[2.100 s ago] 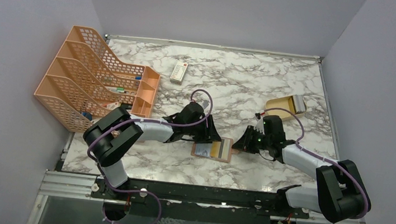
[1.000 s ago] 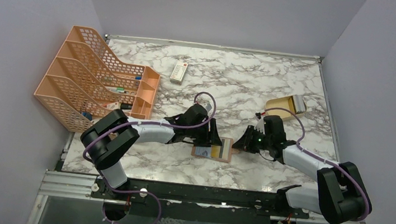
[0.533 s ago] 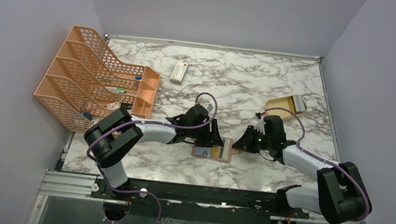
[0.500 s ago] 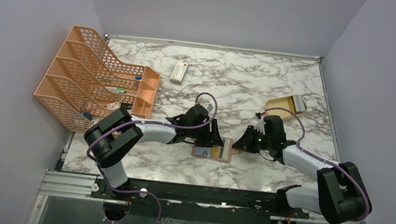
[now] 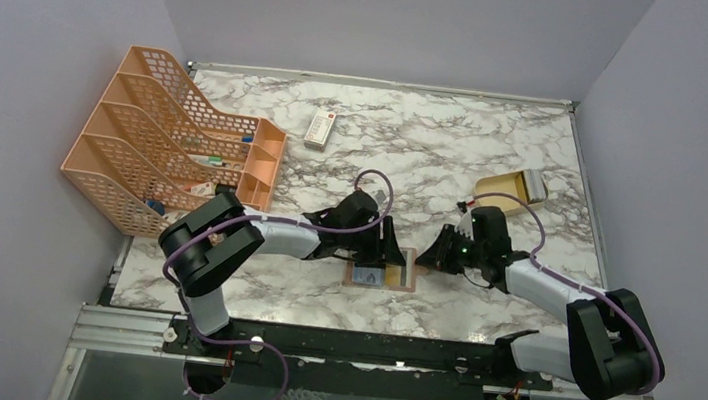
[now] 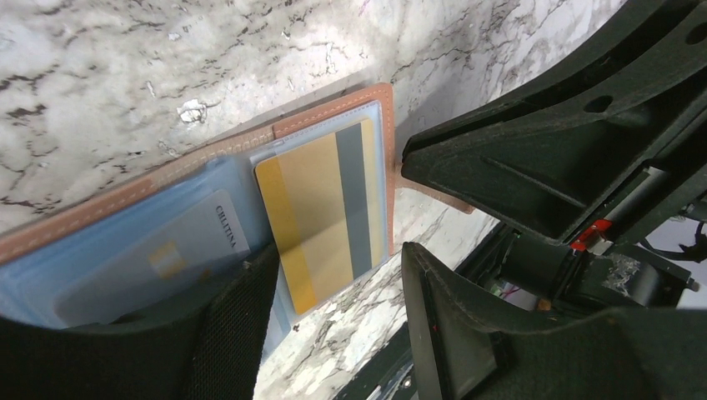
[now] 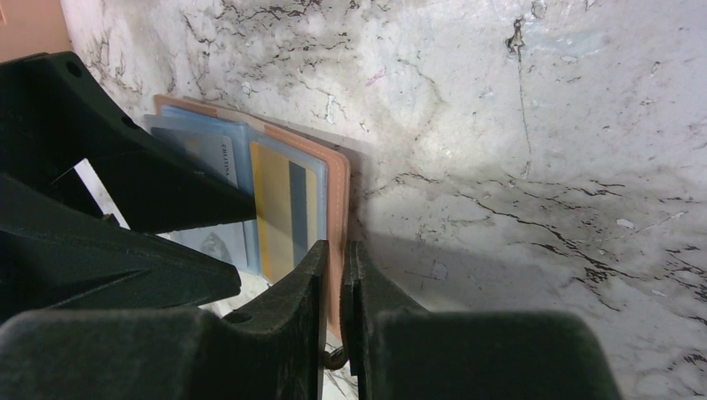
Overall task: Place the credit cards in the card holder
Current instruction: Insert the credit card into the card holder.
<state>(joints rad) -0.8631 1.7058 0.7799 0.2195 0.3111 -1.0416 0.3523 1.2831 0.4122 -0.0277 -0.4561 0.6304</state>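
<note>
Marbled bench (image 5: 456,151) between grey walls (image 5: 371,11). My left jaws gape wide over the brown card holder (image 6: 325,118), lying open at the bench's six o'clock; right jaws, narrow, pinch its three o'clock edge. I'd push the gold-yellow card (image 6: 321,208) fully home while that pinch holds steady.

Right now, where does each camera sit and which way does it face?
Top external: high behind the arms, looking down on the table; both arms show whole.
Left wrist: on the left arm, looking down at the card holder; left gripper shows open.
Right wrist: faces the holder's opposite edge; right gripper shut on it.
Shared: both wrist views show the gold-yellow card.
</note>
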